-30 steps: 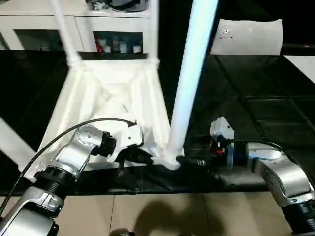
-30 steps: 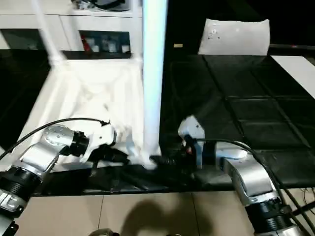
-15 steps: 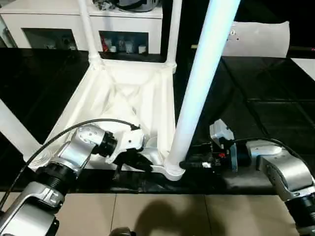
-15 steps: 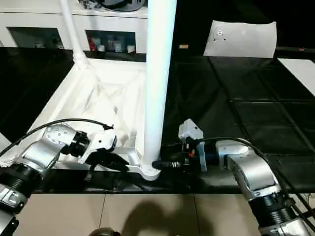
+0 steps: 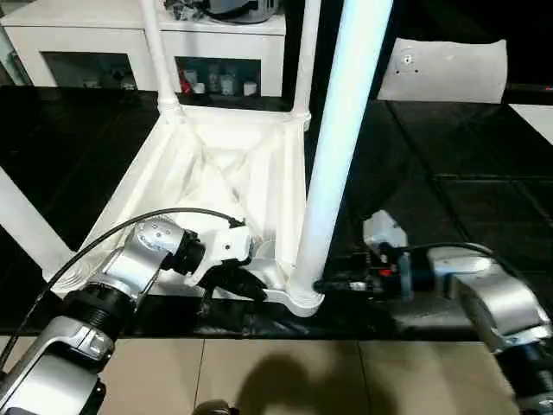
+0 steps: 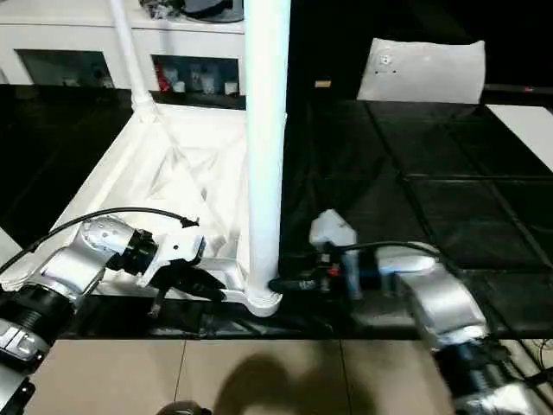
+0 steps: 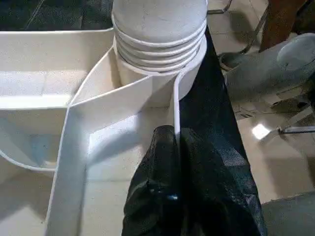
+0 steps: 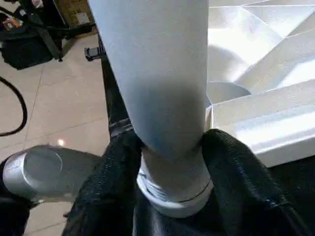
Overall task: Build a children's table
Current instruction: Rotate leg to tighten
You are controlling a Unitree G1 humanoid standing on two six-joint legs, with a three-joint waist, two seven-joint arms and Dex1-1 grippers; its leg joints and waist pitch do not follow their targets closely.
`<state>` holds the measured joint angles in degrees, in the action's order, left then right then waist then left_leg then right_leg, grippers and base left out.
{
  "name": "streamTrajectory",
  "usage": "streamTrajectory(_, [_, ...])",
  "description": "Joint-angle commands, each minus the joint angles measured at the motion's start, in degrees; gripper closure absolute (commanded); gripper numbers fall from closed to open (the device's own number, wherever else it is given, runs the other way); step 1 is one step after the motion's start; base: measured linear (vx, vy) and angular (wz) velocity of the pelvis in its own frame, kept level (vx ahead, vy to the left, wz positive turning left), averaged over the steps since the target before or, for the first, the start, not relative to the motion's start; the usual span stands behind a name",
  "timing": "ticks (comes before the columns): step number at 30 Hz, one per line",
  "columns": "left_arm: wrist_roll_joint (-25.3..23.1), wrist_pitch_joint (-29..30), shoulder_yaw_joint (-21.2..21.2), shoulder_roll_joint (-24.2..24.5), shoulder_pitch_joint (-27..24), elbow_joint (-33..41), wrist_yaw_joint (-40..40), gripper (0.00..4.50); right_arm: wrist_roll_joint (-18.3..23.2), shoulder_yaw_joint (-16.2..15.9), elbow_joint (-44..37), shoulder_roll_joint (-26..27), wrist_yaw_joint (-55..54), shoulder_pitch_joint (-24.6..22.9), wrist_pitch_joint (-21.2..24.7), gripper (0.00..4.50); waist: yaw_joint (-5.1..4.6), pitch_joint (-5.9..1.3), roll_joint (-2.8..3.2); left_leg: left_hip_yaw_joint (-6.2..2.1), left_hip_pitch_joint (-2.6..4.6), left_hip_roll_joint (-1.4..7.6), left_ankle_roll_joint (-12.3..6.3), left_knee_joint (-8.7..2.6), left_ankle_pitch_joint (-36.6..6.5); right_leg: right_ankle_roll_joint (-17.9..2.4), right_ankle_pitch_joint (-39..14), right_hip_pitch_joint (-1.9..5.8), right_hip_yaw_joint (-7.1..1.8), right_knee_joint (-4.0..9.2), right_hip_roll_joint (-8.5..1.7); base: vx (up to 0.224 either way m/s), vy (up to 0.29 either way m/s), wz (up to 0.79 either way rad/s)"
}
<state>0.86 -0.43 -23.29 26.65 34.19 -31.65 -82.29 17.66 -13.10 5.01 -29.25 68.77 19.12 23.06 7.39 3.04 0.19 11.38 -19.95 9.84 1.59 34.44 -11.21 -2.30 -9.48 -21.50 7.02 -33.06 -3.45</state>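
The table top [image 5: 216, 186] lies upside down on the black-covered work table, its ribbed underside facing up, in the middle of the head view. Two legs [image 5: 154, 52] stand in the corner sockets at 12 o'clock, and another leg [image 5: 22, 226] leans out at 9 o'clock. The fourth leg [image 5: 337, 147] stands nearly upright in the near corner socket [image 5: 302, 298], at about 6 o'clock.

The left gripper [image 7: 174, 142] is closed on the thin rim of the top, one finger on each side of the wall, just beside that socket. The right gripper [image 5: 333, 284] comes from 3 o'clock and clamps the base of the fourth leg; in the right wrist view its black fingers [image 8: 231, 162] press on both sides of the tube, just above the threaded end.

I judge the plastic parts to be light and stiff, but smooth, so the tube may slip or turn inside the fingers. The leg is long, so a hold low at the base gives little control of the tall free end, and it can tilt. The rim is thin and may bend slightly, therefore a hold close to the corner, where the ribs meet, is the firmest.
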Motion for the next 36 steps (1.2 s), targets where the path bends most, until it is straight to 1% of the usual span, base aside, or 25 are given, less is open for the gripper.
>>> streamTrajectory(1, [-1.4,-0.96,-1.8,-1.43,1.02,-0.2,-0.2,4.5,-0.01,-1.85,-1.14,1.27,-0.22,1.38,-0.61,1.94,-0.54,-3.29,0.13,-2.59,1.48,4.57,-0.32,-4.4,-15.32,-3.31,-30.16,1.53,-3.78,5.87,-6.8,0.0,0.0,0.0])
streamTrajectory(4, [-1.76,-1.58,-1.91,-1.43,1.5,-0.85,-0.19,4.5,-1.86,-2.57,-0.23,2.54,-1.58,1.74,-2.23,1.85,-0.48,-3.43,0.31,-2.58,1.59,4.71,0.17,-4.46,-15.26,-4.71,-27.44,1.38,-4.09,5.49,-6.95,0.0,0.0,0.0])
streamTrajectory(5, [-1.77,-1.65,-1.87,-1.4,1.65,-1.03,-0.23,4.5,-1.97,-2.62,-0.08,2.75,-1.67,1.83,-2.27,1.85,-0.48,-3.43,0.31,-2.58,1.59,4.71,0.17,-4.46,-15.26,-4.71,-27.44,1.38,-4.09,5.49,-6.95,0.0,0.0,0.0])
streamTrajectory(6, [-1.77,-1.69,-1.82,-1.37,1.71,-1.11,-0.24,4.5,-2.16,-2.58,0.13,2.91,-2.01,1.87,-2.46,1.85,-0.21,-3.43,0.5,-2.55,1.6,4.84,0.36,-4.51,-15.0,-5.36,-26.03,1.44,-4.27,5.25,-6.95,0.0,0.0,0.0])
streamTrajectory(8, [-1.83,-1.79,-1.71,-1.39,1.8,-1.28,-0.3,4.5,-1.75,-2.32,0.5,3.25,-2.0,1.99,-2.16,1.85,0.05,-3.54,0.28,-2.51,1.4,4.86,0.3,-4.52,-14.47,-5.67,-24.86,1.66,-4.31,5.03,-7.07,0.0,0.0,0.0])
streamTrajectory(9, [-1.92,-1.86,-1.65,-1.36,1.87,-1.46,-0.33,4.5,-1.21,-2.16,0.85,3.52,-1.69,2.19,-1.67,2.02,0.16,-3.6,0.51,-2.56,1.27,4.9,0.26,-4.55,-14.05,-5.81,-24.04,1.76,-4.34,4.87,-7.1,0.0,0.0,0.0])
streamTrajectory(10, [-2.0,-1.89,-1.66,-1.31,1.87,-1.47,-0.3,4.5,-0.99,-2.17,0.86,3.48,-1.41,2.26,-1.39,2.02,0.11,-3.58,0.33,-2.53,1.21,4.89,0.24,-4.56,-13.93,-5.85,-23.67,1.8,-4.32,4.84,-7.05,0.0,0.0,0.0])
streamTrajectory(11, [-2.04,-1.89,-1.67,-1.28,1.86,-1.45,-0.29,4.5,-0.81,-2.19,0.81,3.43,-1.18,2.28,-1.12,2.02,0.14,-3.56,0.34,-2.52,1.2,4.85,0.18,-4.57,-13.9,-5.86,-23.75,1.85,-4.32,4.83,-7.07,0.0,0.0,0.0])
streamTrajectory(13, [-1.81,-1.8,-1.38,-1.35,1.82,-1.71,-0.36,4.5,-0.18,-2.32,0.37,3.09,-0.08,2.23,-0.28,2.31,0.14,-3.49,0.27,-2.49,1.25,4.81,0.14,-4.54,-14.07,-5.54,-25.0,1.78,-4.31,4.96,-7.08,0.0,0.0,0.0])
streamTrajectory(17, [-1.99,-2.0,-1.28,-1.33,1.79,-1.83,-0.31,4.5,0.21,-2.66,-0.26,2.4,1.01,1.93,0.64,2.42,0.22,-3.57,0.23,-2.49,1.27,4.9,0.17,-4.56,-13.73,-5.36,-24.61,1.81,-4.33,4.99,-7.08,0.0,0.0,0.0])
streamTrajectory(19, [-1.64,-1.51,-1.0,-1.49,1.63,-1.64,-0.21,4.5,0.34,-2.83,-0.32,2.36,1.2,1.8,1.11,2.47,0.24,-3.55,0.47,-2.53,1.22,4.94,0.25,-4.59,-13.9,-5.63,-24.06,1.79,-4.33,4.89,-7.06,0.0,0.0,0.0])
streamTrajectory(20, [-1.25,-0.66,-0.64,-1.84,1.33,-1.17,0.32,4.5,0.52,-2.87,-0.64,2.65,0.97,1.35,1.45,2.48,0.21,-3.56,0.35,-2.52,1.23,4.93,0.3,-4.61,-14.04,-5.67,-24.05,1.83,-4.33,4.89,-7.08,0.0,0.0,0.0])
streamTrajectory(23, [-1.08,0.65,-0.23,-2.22,0.99,-0.58,1.47,4.5,0.88,-2.75,-1.41,3.33,-0.01,0.69,2.17,2.5,0.22,-3.5,0.46,-2.54,1.22,4.94,0.43,-4.62,-14.19,-5.8,-24.28,1.84,-4.37,4.91,-7.11,0.0,0.0,0.0])
streamTrajectory(24, [-1.25,3.38,0.37,-2.93,0.7,-0.04,4.01,4.5,0.89,-2.04,-1.73,5.14,-3.65,0.17,3.46,2.5,0.19,-3.46,0.47,-2.57,1.3,4.95,0.5,-4.64,-14.49,-5.78,-24.71,1.78,-4.34,4.96,-7.12,0.0,0.0,0.0])
streamTrajectory(25, [-1.28,3.88,0.47,-3.06,0.67,0.03,4.43,4.5,0.87,-1.9,-1.72,5.45,-4.32,0.12,3.69,2.5,0.06,-3.38,0.43,-2.66,1.32,4.99,0.75,-4.72,-14.76,-5.84,-25.2,1.73,-4.31,5.04,-7.15,0.0,0.0,0.0])
streamTrajectory(26, [-1.29,4.53,0.87,-3.7,0.65,0.07,5.88,4.5,0.57,-1.5,-1.49,6.42,-6.25,0.07,3.82,2.5,-0.13,-3.32,0.18,-2.62,1.3,4.96,0.86,-4.73,-15.22,-5.7,-25.95,1.71,-4.29,5.15,-7.18,0.0,0.0,0.0])
streamTrajectory(27, [-1.01,7.04,2.21,-5.73,0.63,0.39,10.09,4.5,-0.68,-0.45,-0.52,9.83,-12.76,0.21,5.02,2.5,-0.21,-3.22,0.34,-2.7,1.49,4.71,1.09,-4.64,-16.17,-5.14,-28.23,1.63,-4.13,5.48,-7.25,0.0,0.0,0.0])
streamTrajectory(28, [-0.93,8.04,2.61,-6.35,0.62,0.58,11.4,4.5,-1.13,-0.09,-0.16,11.03,-15.06,0.32,5.64,2.5,-0.53,-3.05,0.32,-2.72,1.44,4.77,1.43,-4.69,-16.77,-4.94,-29.19,1.52,-4.17,5.53,-7.24,0.0,0.0,0.0])
streamTrajectory(29, [-1.14,9.78,3.27,-7.54,0.63,0.82,14.27,4.5,-1.92,0.74,0.6,13.44,-19.34,0.68,6.25,2.5,-0.96,-2.97,0.29,-2.96,1.61,4.51,2.08,-4.64,-18.28,-4.19,-32.02,1.42,-3.73,5.86,-7.21,0.0,0.0,0.0])
streamTrajectory(30, [-1.38,12.17,4.17,-9.44,0.73,1.12,18.31,4.5,-1.87,2.65,1.65,17.43,-25.36,1.4,7.88,2.5,-1.35,-2.93,-0.01,-2.96,1.69,4.4,2.26,-4.63,-18.73,-3.63,-33.28,1.36,-3.58,6.17,-7.18,0.0,0.0,0.0])
streamTrajectory(32, [-1.88,14.17,4.98,-11.39,0.8,1.39,22.63,4.5,-1.44,4.69,2.57,21.48,-31.08,2.06,9.54,2.5,-3.15,-2.62,0.29,-3.46,1.78,4.09,2.84,-4.46,-21.52,-1.66,-37.38,1.24,-2.67,7.06,-7.1,0.0,0.0,0.0])
streamTrajectory(33, [-2.41,15.03,5.61,-12.66,1.14,1.04,25.84,4.5,-2.04,5.36,3.39,23.38,-34.23,2.6,9.87,2.5,-3.99,-2.63,0.33,-3.7,1.74,4.07,2.93,-4.44,-22.99,-0.78,-37.78,1.36,-2.26,7.31,-6.99,0.0,0.0,0.0])
streamTrajectory(34, [-2.42,16.07,6.22,-13.97,1.45,0.72,28.16,4.5,-2.76,5.67,4.23,24.95,-36.78,3.17,9.97,2.5,-4.32,-2.65,0.44,-3.73,1.88,4.04,2.77,-4.46,-23.81,-0.57,-37.68,1.36,-2.08,7.5,-6.95,0.0,0.0,0.0])
streamTrajectory(35, [-2.45,18.11,7.92,-17.18,2.03,0.36,34.15,4.5,-3.88,7.27,6.42,29.26,-43.65,4.74,10.56,2.5,-5.16,-2.73,0.64,-3.83,1.98,4.02,2.63,-4.45,-24.62,-0.73,-36.71,1.43,-2.03,7.54,-7.02,0.0,0.0,0.0])
streamTrajectory(36, [-2.35,18.83,8.49,-18.27,2.32,0.15,35.96,4.5,-4.33,7.99,7.59,30.85,-46.5,5.58,10.91,2.5,-6.1,-2.85,1.11,-4.07,1.73,4.14,3.12,-4.56,-25.28,-1.62,-35.12,1.57,-1.86,7.31,-7.01,0.0,0.0,0.0])
